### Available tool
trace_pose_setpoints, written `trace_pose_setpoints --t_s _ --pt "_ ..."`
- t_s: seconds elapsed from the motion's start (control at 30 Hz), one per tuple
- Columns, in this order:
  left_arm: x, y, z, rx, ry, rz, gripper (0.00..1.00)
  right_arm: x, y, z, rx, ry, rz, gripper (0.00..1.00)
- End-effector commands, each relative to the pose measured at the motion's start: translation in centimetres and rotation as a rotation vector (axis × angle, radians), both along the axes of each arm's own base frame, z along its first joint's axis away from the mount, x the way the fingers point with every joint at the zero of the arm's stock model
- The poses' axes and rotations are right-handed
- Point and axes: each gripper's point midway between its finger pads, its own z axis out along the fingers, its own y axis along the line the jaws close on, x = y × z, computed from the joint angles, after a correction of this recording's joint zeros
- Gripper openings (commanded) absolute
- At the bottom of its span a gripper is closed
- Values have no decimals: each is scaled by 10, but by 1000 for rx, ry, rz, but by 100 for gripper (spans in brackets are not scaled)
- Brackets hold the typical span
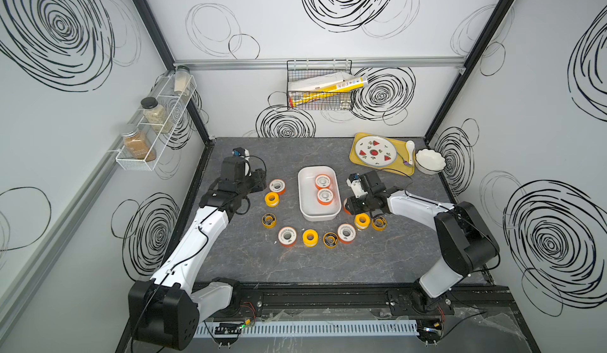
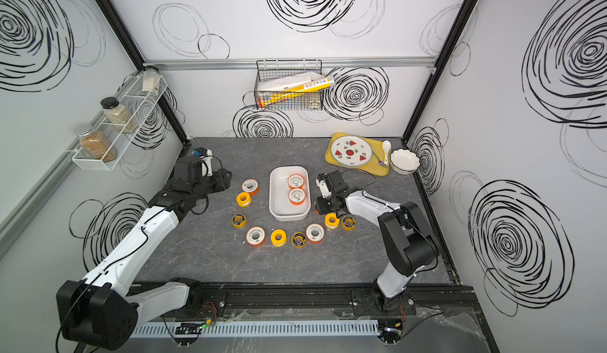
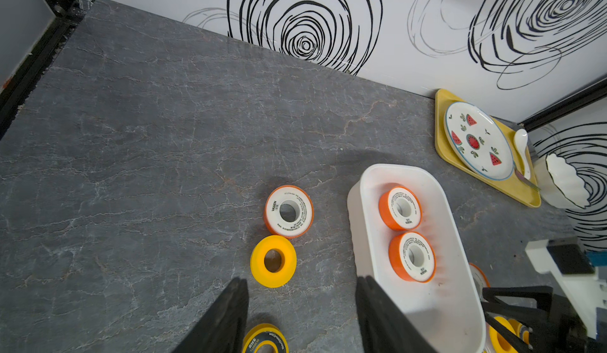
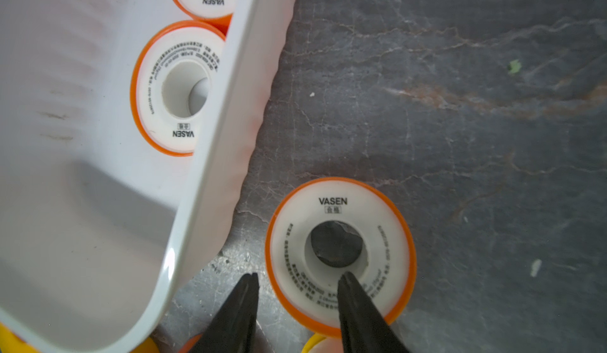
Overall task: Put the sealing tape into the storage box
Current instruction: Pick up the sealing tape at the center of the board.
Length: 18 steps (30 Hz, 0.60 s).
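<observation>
- The storage box (image 1: 307,203) stands at the middle of the surface (image 1: 377,269), its long sides running near to far.
- Inside it, two orange sealing tape spools with white faces lie flat along the right side. The far spool (image 1: 323,181) and the near spool (image 1: 325,196) are just beside each other.
- The right pincer (image 4: 298,279) is low at the right of the box, by its near end, over a third orange spool (image 4: 331,210) lying flat on the surface.
- Its jaws stand partly apart. One fingertip (image 4: 346,282) is over the white face at the edge of the centre hole; the other is outside the orange rim, on the box side. A gap shows between that outer finger and the rim — nothing is gripped.
- The left pincer (image 3: 300,285) is held left of the box, above the surface, with its jaws roughly half apart and empty.
- Nine loose spools lie flat in an arc round the left and near sides of the box — a yellow spool (image 3: 273,261), an orange one (image 1: 277,186) beyond it, then yellow-and-black (image 1: 268,220), orange (image 1: 287,236), yellow (image 1: 310,237), yellow-and-black (image 1: 330,239), orange (image 1: 346,233), yellow (image 1: 362,220) and yellow-and-black (image 1: 378,223).
- At the far right, a yellow tray (image 3: 512,192) carries a plate (image 3: 476,141).
</observation>
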Motion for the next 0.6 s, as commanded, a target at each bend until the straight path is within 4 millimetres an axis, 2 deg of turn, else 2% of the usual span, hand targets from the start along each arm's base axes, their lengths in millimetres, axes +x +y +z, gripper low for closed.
trace_pose_setpoints --t_s 0.0,0.37,0.57 --pt "6 1 0 -16 -13 1 60 3 5 0 -18 5 22 46" --pt "7 2 -5 -15 5 0 60 8 4 -16 -86 33 7 46" --pt "8 3 -8 -17 18 0 60 7 -10 -30 -174 55 -28 46"
